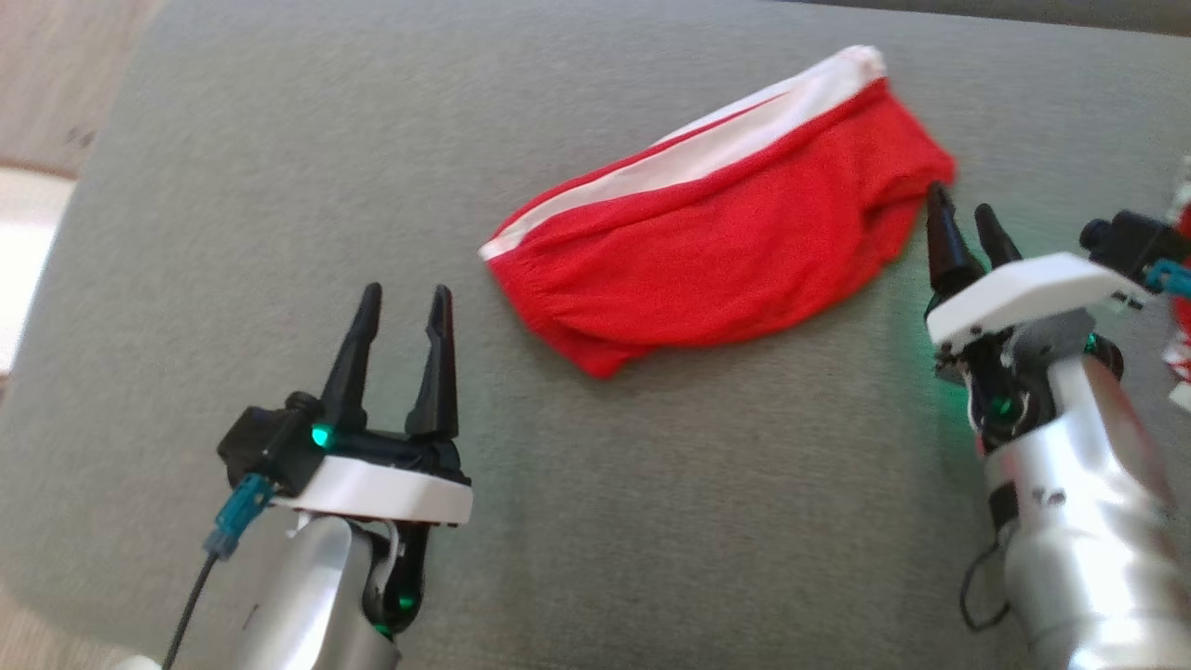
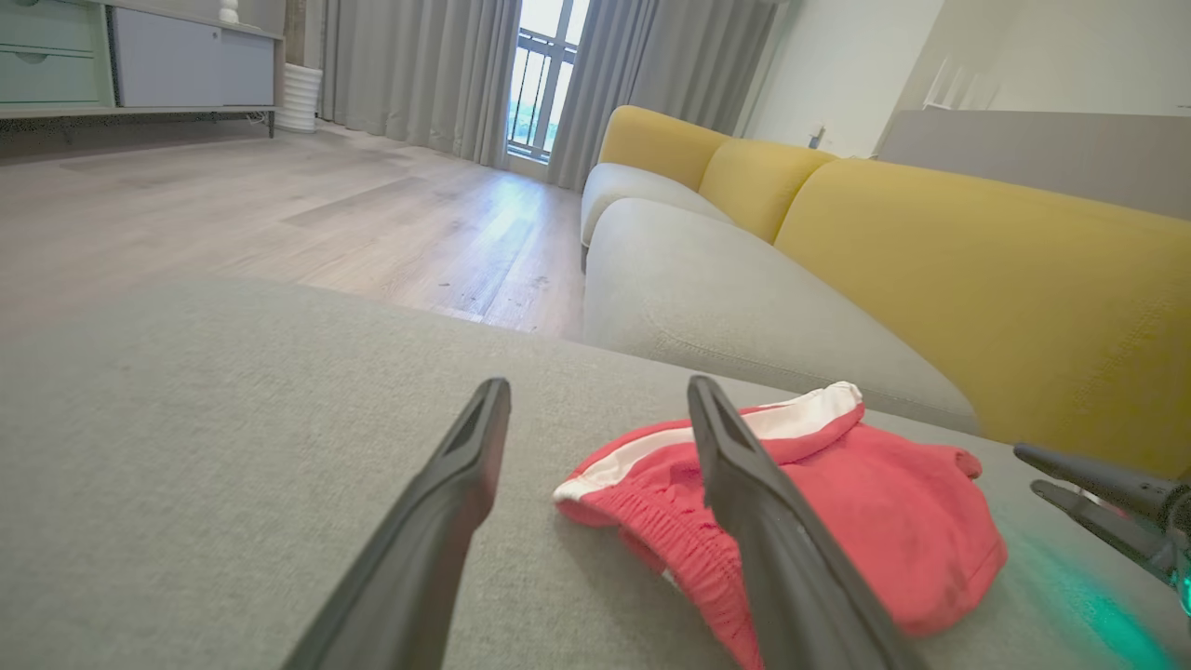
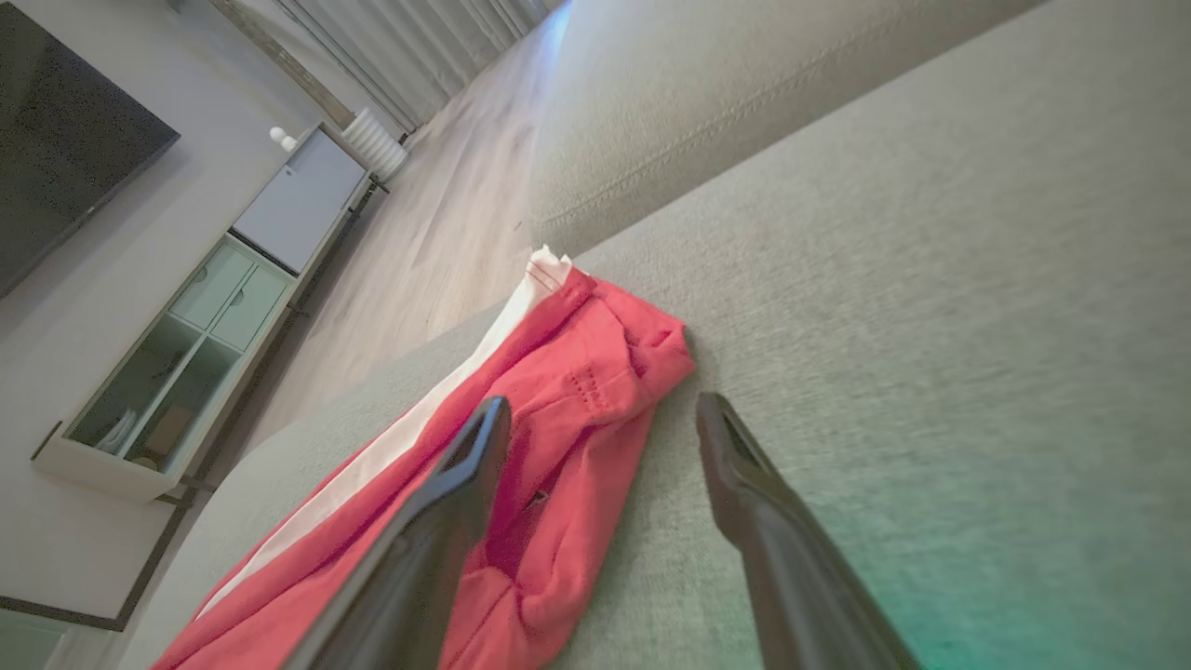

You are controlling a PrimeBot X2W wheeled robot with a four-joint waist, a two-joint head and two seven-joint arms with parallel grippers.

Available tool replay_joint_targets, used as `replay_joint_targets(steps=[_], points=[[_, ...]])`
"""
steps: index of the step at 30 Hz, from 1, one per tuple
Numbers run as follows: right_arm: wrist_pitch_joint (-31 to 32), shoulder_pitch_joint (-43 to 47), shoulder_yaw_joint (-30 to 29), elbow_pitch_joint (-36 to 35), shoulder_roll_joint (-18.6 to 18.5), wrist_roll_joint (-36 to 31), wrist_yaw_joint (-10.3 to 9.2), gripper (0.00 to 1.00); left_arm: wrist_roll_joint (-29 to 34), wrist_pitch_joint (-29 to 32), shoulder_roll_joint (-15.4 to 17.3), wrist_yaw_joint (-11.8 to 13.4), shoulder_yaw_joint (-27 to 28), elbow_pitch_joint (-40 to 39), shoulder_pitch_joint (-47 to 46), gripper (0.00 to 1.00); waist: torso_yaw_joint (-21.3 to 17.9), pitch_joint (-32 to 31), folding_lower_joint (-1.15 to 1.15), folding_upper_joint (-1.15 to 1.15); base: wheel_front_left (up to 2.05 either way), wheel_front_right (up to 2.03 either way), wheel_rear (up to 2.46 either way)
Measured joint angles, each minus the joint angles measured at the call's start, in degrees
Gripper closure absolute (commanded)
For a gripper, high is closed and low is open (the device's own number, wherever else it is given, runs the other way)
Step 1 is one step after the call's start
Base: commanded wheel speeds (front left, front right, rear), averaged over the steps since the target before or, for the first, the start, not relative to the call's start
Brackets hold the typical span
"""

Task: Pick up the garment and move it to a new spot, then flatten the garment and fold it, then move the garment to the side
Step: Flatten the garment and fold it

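Your left gripper (image 1: 407, 290) and right gripper (image 1: 960, 202) gaped empty near the shorts (image 1: 716, 242); the left wrist view revealed yellow cushions (image 2: 977, 279) beyond.

Your left gripper (image 1: 407, 294) sits at the lower left of the head view, its two dark fingers (image 1: 352, 363) pointing up that view with the jaws spread wide and nothing between them. Below it you see the white wrist plate (image 1: 372, 495) and the silver left forearm (image 1: 307, 596) running off the bottom edge. Your right gripper (image 1: 959, 207) stands at the right, higher in that view, leaning up and slightly to the left, jaws likewise parted and gripping nothing. The right forearm (image 1: 1070, 521) angles in from the lower right corner. In each wrist view, that arm's own fingers rise well apart from the bottom edge.
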Motion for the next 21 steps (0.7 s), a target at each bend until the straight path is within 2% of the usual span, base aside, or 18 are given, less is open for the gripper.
replay_joint_targets(steps=[4, 10, 17, 18, 19, 20, 21], points=[[0.44, -5.99, -3.93, 9.59, -0.07, -0.1, 0.0, 0.0, -0.77, 0.0, -0.09, 0.0, -1.04, 0.42, -0.1, 0.0, 3.05, 1.14, -0.01, 0.0, 0.0, 0.0, 0.0], [0.22, -15.29, -11.51, 22.68, -1.26, -6.11, 0.0, 0.0, -2.25, 0.0, -0.14, 0.0, -2.5, 0.3, -0.96, 0.0, 6.49, 2.59, -0.02, 0.0, 0.0, 0.0, 0.0], [0.25, -21.87, -15.44, 30.98, -2.23, -12.25, -0.01, 0.0, -2.89, 0.0, -0.19, 0.0, -3.11, 0.3, -0.99, 0.0, 8.05, 3.86, -0.02, 0.0, 0.0, 0.0, 0.0], [0.27, -22.27, -15.74, 31.47, -2.23, -12.87, -0.01, 0.13, -2.89, 0.0, -0.19, 0.0, -3.1, 0.3, -0.99, 0.0, 8.03, 3.92, -0.02, 0.0, 0.0, 0.0, 0.0], [0.44, -22.57, -15.88, 31.83, -2.23, -13.48, 0.0, 0.55, -2.89, 0.0, -0.18, 0.0, -3.02, 0.3, -0.99, 0.0, 7.9, 3.95, -0.02, 0.0, 0.0, 0.0, 0.0], [0.49, -22.75, -15.99, 32.07, -2.19, -14.03, 0.0, 0.78, -2.89, 0.0, -0.19, 0.0, -2.9, 0.3, -0.99, 0.0, 7.67, 3.94, -0.02, 0.0, 0.0, 0.0, 0.0], [0.51, -22.87, -16.06, 32.27, -2.09, -14.37, 0.0, 0.78, -2.88, 0.0, -0.19, 0.01, -2.8, 0.3, -0.99, 0.0, 7.39, 3.93, -0.02, 0.0, 0.0, 0.0, 0.0]])
